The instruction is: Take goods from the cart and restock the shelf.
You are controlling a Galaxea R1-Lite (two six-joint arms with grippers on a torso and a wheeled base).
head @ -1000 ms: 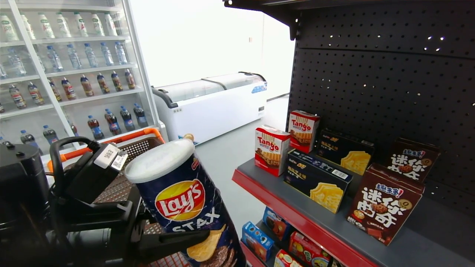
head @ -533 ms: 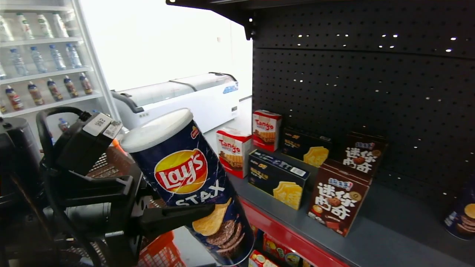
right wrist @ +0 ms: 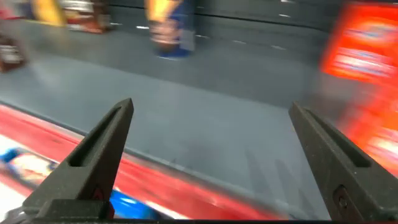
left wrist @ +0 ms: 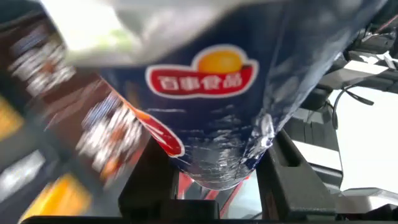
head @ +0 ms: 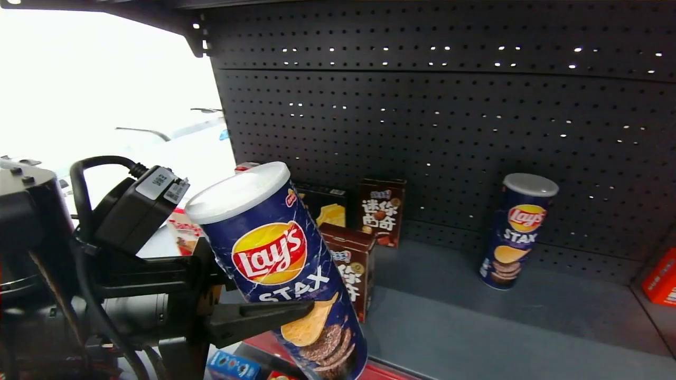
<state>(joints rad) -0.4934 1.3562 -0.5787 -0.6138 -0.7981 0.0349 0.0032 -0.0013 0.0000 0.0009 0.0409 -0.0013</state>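
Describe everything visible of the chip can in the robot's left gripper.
The chip can is a tall dark blue tube with a white lid, a red-and-yellow logo and pictured chips near its base. It is tilted, lid leaning left, clamped at its lower half by the left gripper, in the air before the shelf.

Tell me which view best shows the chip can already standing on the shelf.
The head view: the standing can appears whole, upright by the pegboard. The right wrist view catches its lower part far off. The left wrist view faces the held can instead.
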